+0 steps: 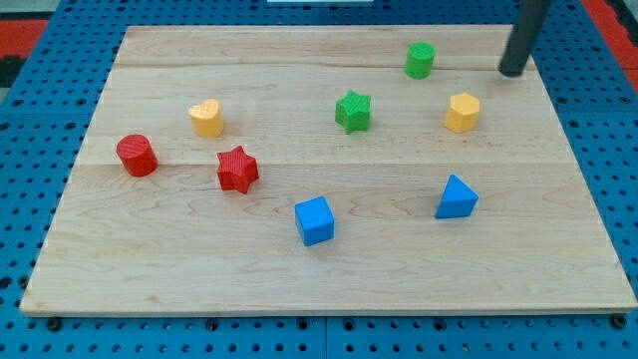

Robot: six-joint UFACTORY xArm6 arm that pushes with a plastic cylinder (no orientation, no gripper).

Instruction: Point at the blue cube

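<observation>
No pincer shows in the camera view, so whether it is wide, narrow or holding anything cannot be told; the arm ends in a straight dark rod. My tip [512,72] rests on the wooden worktop [179,279] near its corner at the view's top right.

The blue cube [315,220] sits in the lower middle of the worktop, well apart from my tip and down towards the view's bottom left of it. It touches no other block. The red star [237,169] lies near it, up and to the view's left. The blue wedge [457,197] lies to the view's right of the cube, a little higher in the view.

Nearest my tip are the green cylinder [421,60], to its left at about the same height in the view, and the yellow hexagonal block [463,113], just below and to its left; my tip touches neither. The green star [353,111] stands near the middle of the worktop. On the view's left are the yellow heart [206,118] and, lower and farther left, the red cylinder [137,156]. A blue pegboard [30,199] surrounds the worktop.
</observation>
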